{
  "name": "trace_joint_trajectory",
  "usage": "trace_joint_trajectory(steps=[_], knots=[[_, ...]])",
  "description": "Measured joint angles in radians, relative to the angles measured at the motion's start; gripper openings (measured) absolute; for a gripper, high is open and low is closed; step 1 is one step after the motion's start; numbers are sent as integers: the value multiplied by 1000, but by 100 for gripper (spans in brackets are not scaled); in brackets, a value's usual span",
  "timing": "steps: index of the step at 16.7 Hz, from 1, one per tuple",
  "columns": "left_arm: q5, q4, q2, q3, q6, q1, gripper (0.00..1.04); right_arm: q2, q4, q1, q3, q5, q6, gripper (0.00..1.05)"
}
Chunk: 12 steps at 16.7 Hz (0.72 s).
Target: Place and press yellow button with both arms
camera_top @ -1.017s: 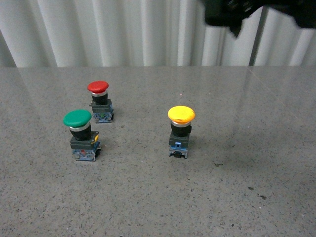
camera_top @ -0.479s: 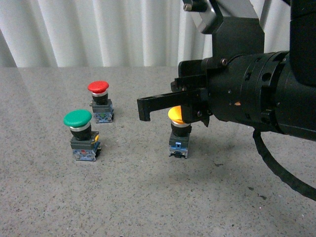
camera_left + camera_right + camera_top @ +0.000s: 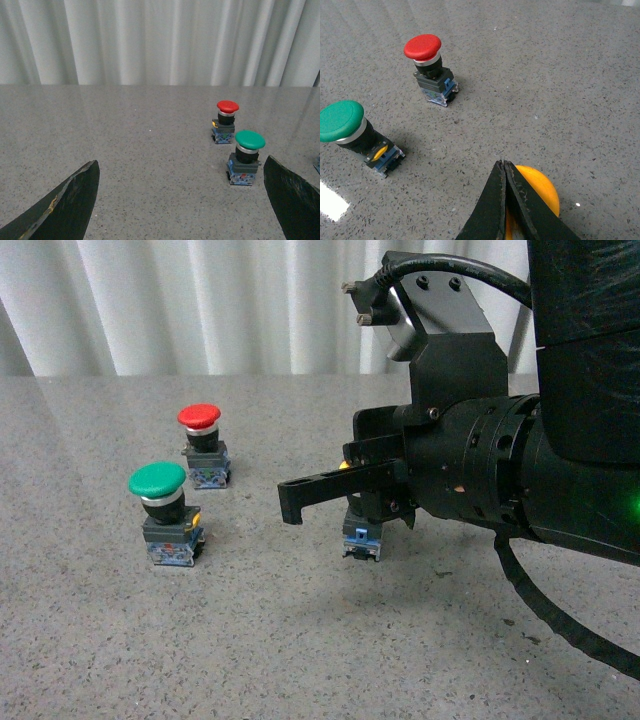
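The yellow button stands upright on the grey table. In the front view only its blue-grey base (image 3: 361, 541) shows under the right arm. In the right wrist view its yellow cap (image 3: 538, 188) lies directly under the fingers. My right gripper (image 3: 291, 502) is shut, with its flat black fingers pressed together over the cap and the tips (image 3: 503, 163) reaching past the cap's edge. I cannot tell whether the fingers touch the cap. My left gripper (image 3: 182, 200) is open and empty, low over bare table, and is out of the front view.
A green-capped button (image 3: 158, 481) and a red-capped button (image 3: 198, 417) stand left of the yellow one. Both show in the left wrist view, green (image 3: 250, 140) and red (image 3: 227, 106), and in the right wrist view, green (image 3: 340, 120) and red (image 3: 422, 46). A white curtain (image 3: 200, 300) hangs behind the table.
My right arm has come down from the top right and settled lower over the yellow button. The cap, once plainly seen, is now covered. The buttons have not moved.
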<state>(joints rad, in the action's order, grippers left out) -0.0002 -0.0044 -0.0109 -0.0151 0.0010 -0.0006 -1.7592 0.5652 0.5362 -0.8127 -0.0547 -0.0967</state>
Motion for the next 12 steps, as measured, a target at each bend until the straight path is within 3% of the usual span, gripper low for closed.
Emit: trace_joint_trajectory(steps=[12], knots=[[0, 0, 0, 0, 0, 0, 98, -34, -38, -21, -22, -29, 5, 2]])
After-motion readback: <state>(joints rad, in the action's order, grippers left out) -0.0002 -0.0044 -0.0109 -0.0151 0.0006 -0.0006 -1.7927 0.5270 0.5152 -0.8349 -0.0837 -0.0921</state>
